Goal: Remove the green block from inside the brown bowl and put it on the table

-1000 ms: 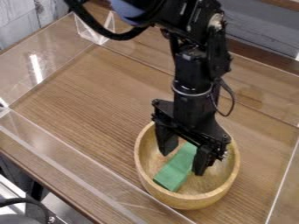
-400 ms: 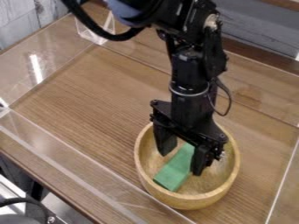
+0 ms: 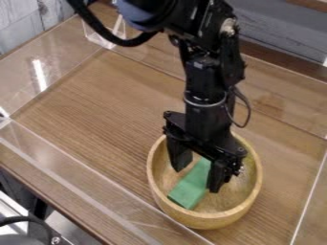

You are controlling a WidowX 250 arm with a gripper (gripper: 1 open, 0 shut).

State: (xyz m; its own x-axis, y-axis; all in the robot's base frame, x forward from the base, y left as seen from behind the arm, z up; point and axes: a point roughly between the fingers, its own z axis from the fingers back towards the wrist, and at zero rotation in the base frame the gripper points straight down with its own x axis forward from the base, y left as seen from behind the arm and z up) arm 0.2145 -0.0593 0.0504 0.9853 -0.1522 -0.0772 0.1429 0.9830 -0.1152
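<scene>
**Green block sitting in the bowl, end effector parked over it with jaws wide**

Starting at the near edge of the surface (image 3: 115, 105): one brown bowl (image 3: 179, 212), tan wood with a thick rim, sits close to the near right corner. Inside it is one green block (image 3: 192, 188), lying tilted against the bowl's inner slope, lower end toward the near wall. Only the lower part of the block is clear to see; the upper end runs up between the black fingers, and I can't tell if anything is touching it there.

One end effector (image 3: 205, 165) points straight down into the bowl, jaws spread wide, one finger on each side of the block's upper end. It isn't gripping anything that I can make out. The fingertips are dark against the shaded bowl interior, so exactly where they end is hard to read.

Behind that, the single black arm (image 3: 211, 57) rises and is cut off at the top edge, with a blue part barely visible there. Clear acrylic walls (image 3: 64, 38) border the surface; the far left corner shows glare. No readable writing or labels anywhere.
</scene>
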